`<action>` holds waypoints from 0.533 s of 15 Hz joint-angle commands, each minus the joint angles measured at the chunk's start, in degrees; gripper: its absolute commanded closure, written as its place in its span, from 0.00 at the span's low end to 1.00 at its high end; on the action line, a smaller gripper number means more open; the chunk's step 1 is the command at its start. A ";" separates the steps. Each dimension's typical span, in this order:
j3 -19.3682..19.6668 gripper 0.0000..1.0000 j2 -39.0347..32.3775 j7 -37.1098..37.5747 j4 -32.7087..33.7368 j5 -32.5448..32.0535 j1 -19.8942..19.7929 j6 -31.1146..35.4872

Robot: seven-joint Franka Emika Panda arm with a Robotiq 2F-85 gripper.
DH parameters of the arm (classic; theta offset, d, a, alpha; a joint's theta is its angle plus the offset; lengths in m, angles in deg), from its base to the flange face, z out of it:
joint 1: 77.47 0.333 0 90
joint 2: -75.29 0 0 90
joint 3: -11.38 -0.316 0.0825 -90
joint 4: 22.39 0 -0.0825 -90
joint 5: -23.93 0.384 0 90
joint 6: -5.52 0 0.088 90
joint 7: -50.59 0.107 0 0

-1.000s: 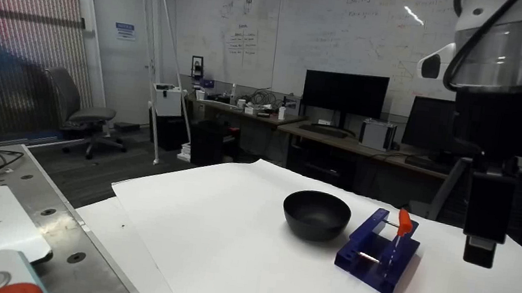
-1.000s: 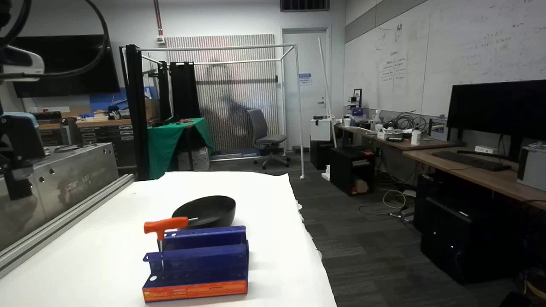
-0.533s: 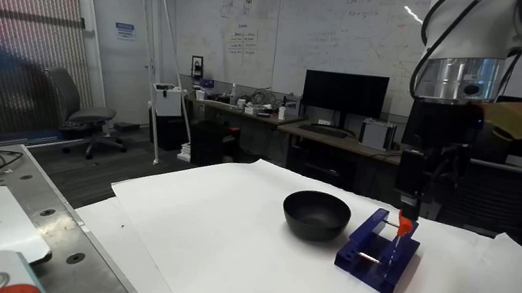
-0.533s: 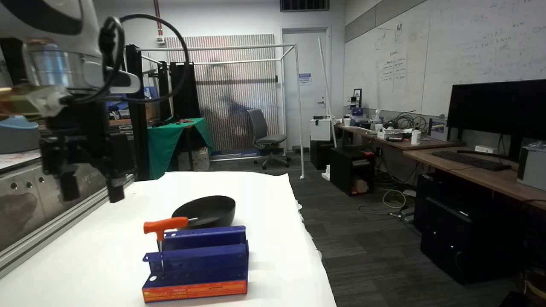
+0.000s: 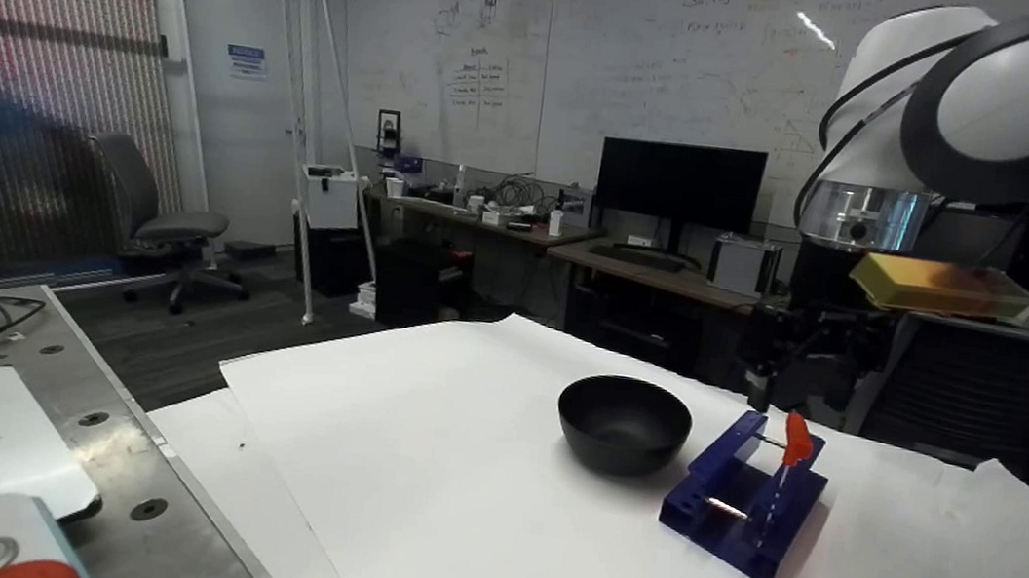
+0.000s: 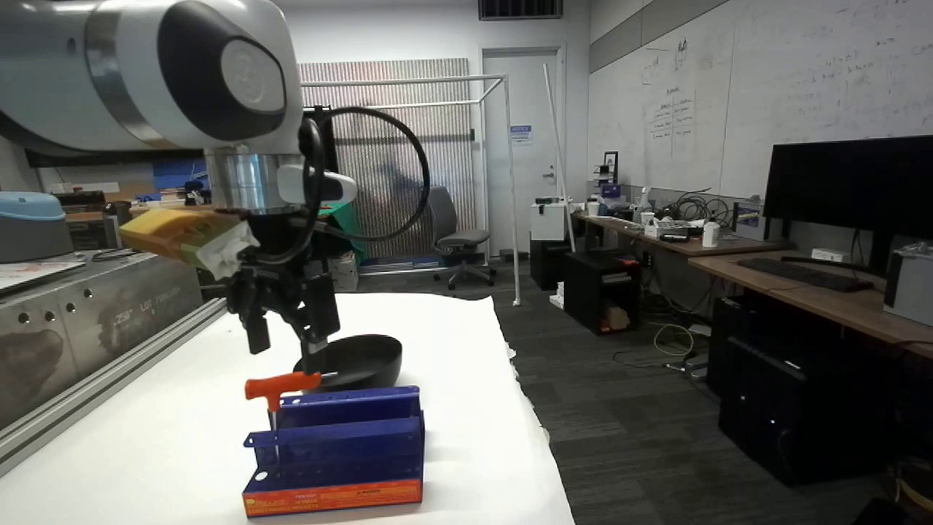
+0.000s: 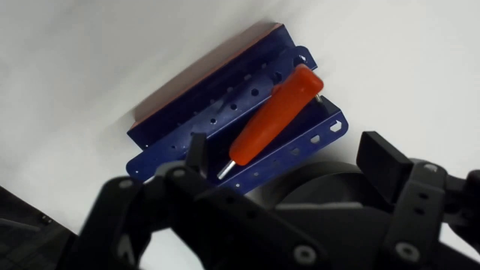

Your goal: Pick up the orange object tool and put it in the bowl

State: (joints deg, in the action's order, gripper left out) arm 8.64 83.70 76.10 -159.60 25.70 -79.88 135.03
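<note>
In an exterior view, the white table (image 5: 450,497) stretches back from me, and the black bowl (image 5: 617,457) stands near its far edge. Just right of the bowl, toward the right-hand corner, sits the blue rack (image 5: 727,446); the orange tool (image 5: 796,440) stands in it, shaft down, handle uppermost. The gripper (image 5: 798,402) hangs above the rack, its two fingers spread.

In an exterior view, a metal rail (image 6: 109,384) runs along the table's left edge, and the arm (image 6: 146,80) reaches in over that side with a yellow block (image 6: 182,232) at its wrist. The rack lies well in from the right edge, the tool at its left end, the bowl just beyond it toward the far edge. One fingertip overlaps the handle's end; whether they touch I can't tell.

In the wrist view, the fingers are wide apart, the tool's handle slanting over the rack. The bowl is partly hidden behind the gripper, and a table edge shows at lower left.
</note>
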 commanded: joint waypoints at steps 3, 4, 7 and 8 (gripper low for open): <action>0.35 0.14 -3.89 2.70 -0.14 0.73 0.68 2.86; 0.22 0.26 -3.91 2.88 -0.79 0.45 0.93 4.12; -0.05 0.51 -3.80 3.82 -1.98 -0.23 1.44 6.46; -0.14 0.58 -3.60 4.09 -2.30 -0.34 1.57 6.78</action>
State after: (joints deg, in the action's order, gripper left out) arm 8.53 79.10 78.54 -160.71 25.71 -79.23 139.53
